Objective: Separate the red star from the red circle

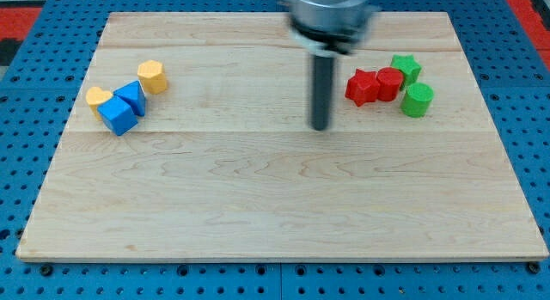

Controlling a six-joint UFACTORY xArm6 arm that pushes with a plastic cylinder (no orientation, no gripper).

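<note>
The red star (pixel 361 87) lies at the view's upper right, touching the red circle (pixel 389 82) on its right. My tip (pixel 320 126) is on the board to the left of and a little below the red star, a short gap away and touching no block. A green star (pixel 406 68) sits just above and right of the red circle. A green circle (pixel 418 101) sits just below and right of it.
At the view's upper left is a cluster: a yellow hexagon (pixel 152 76), a yellow heart (pixel 99 99), a blue triangle (pixel 131 95) and a blue cube (pixel 117 116). The wooden board (pixel 275 214) lies on a blue pegboard.
</note>
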